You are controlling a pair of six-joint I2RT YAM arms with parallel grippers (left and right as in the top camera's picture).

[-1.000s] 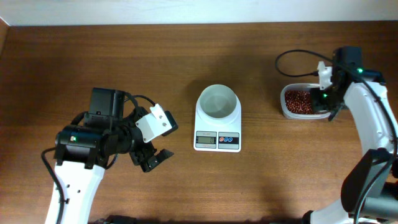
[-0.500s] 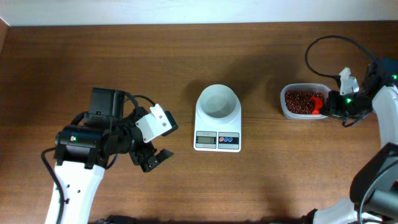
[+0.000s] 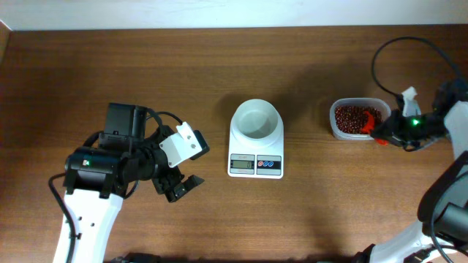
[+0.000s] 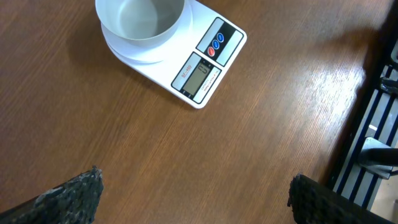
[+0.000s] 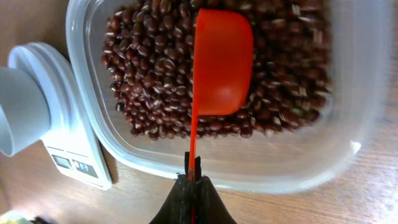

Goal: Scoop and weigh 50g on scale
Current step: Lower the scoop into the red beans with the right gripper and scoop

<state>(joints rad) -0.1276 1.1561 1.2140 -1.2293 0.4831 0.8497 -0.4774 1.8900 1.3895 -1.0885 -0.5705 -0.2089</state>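
From overhead, the scale (image 3: 256,146) stands mid-surface (image 3: 219,58), with its round white bowl (image 3: 256,119) bare inside and its display and buttons on the side away from the far wall. Right of the scale, well apart from it, sits a clear tub (image 3: 338,130) holding the beans (image 3: 349,117). Only a sliver of the orange-red scoop (image 3: 373,121) shows at the tub's side away from the scale.

The right wrist view gives what that view cannot. The scoop's head lies low over the beans inside the tub, and the scale stands just beyond the tub's rim. The right pincer (image 5: 194,185) is fully closed, pinching the scoop's thin handle partway along. Whether the head carries any beans cannot be told.

The left pincer (image 3: 180,186) hangs left of the scale, well apart from it. Its fingers (image 4: 68,194) are spread as wide as they go, holding and touching nothing. In the left wrist view, bare wood lies between them, with the scale beyond.
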